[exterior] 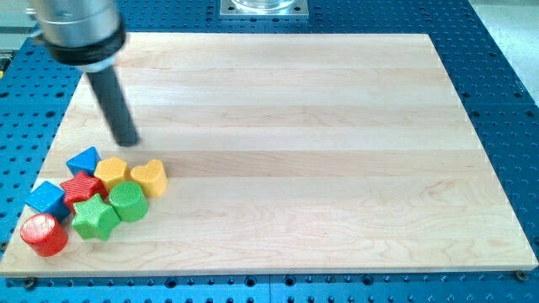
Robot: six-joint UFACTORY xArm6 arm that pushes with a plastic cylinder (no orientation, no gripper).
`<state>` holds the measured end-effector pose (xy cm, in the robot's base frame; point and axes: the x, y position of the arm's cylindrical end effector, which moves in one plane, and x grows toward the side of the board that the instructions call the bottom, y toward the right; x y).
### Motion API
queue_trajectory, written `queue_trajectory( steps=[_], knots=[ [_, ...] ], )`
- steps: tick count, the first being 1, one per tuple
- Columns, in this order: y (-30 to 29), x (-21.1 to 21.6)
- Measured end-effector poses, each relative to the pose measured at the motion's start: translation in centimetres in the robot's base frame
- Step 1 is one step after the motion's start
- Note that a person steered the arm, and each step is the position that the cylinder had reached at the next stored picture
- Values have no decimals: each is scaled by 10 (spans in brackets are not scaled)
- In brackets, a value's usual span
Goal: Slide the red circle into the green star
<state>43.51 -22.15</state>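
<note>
The red circle [42,234] lies at the view's bottom left corner of the wooden board. The green star [94,217] sits just to its right, a small gap between them. My tip [128,141] is down on the board above the cluster of blocks, a little above the blue triangle [83,160] and the yellow hexagon [111,172], touching neither. It is well above and right of the red circle.
Packed around the star are a red star [82,188], a green circle [128,201], a yellow heart [150,177] and a blue cube [46,199]. The board's left edge [34,181] and bottom edge [253,272] run close to the cluster.
</note>
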Motion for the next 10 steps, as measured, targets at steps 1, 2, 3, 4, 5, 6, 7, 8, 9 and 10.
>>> queue_trajectory(
  steps=[1, 2, 3, 4, 5, 6, 7, 8, 9, 10],
  knots=[
    [-76, 15],
    [-82, 19],
    [-83, 24],
    [-83, 47],
    [-83, 94],
    [-83, 177],
    [-79, 181],
    [-37, 180],
    [-11, 180],
    [11, 173]
  ],
)
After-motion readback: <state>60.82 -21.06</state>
